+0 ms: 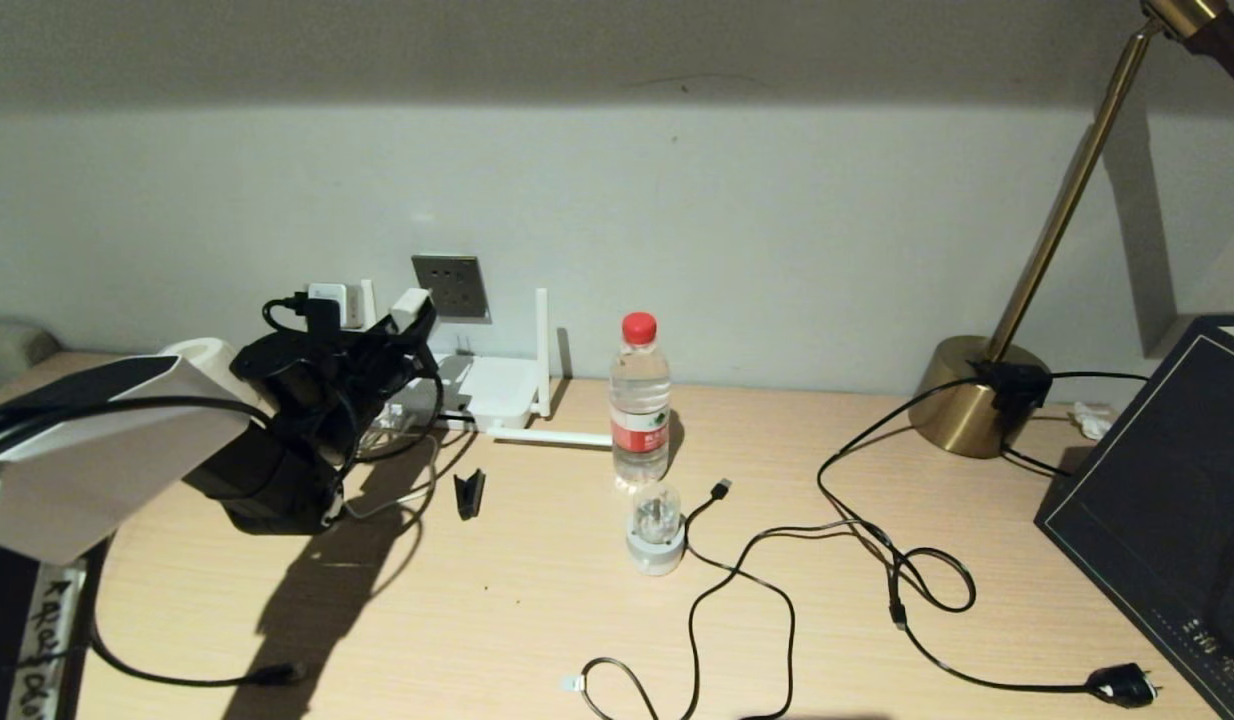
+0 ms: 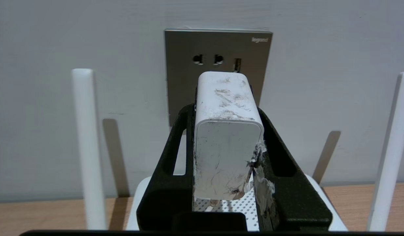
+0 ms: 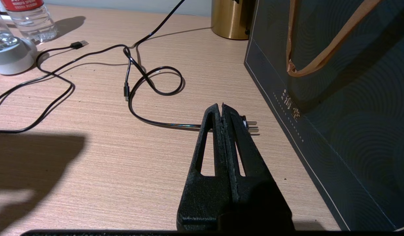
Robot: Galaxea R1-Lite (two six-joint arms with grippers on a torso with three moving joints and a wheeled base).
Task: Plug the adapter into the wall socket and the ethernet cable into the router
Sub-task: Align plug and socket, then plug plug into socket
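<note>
— Adapter (image 2: 226, 137), where was it when you looked?
— Clamped between the fingers of the left gripper (image 2: 226, 108), held up in front of the wall socket (image 2: 218, 65) at the far left of the desk (image 1: 537, 600). It was close to the grey plate, but I couldn't tell if the pins had reached the holes.
— And the router (image 1: 497, 390)?
— Flat on the desk just below the socket, against the wall, with two antennas standing either side of the gripper.
— What about the other arm?
— The right gripper (image 3: 221, 109) hung low over the near right of the desk, fingers pressed together on nothing. A black plug (image 3: 249, 126) lay just beyond its tips, beside a dark paper bag (image 3: 336, 114). A water bottle (image 1: 639, 400) stood mid-desk.
</note>
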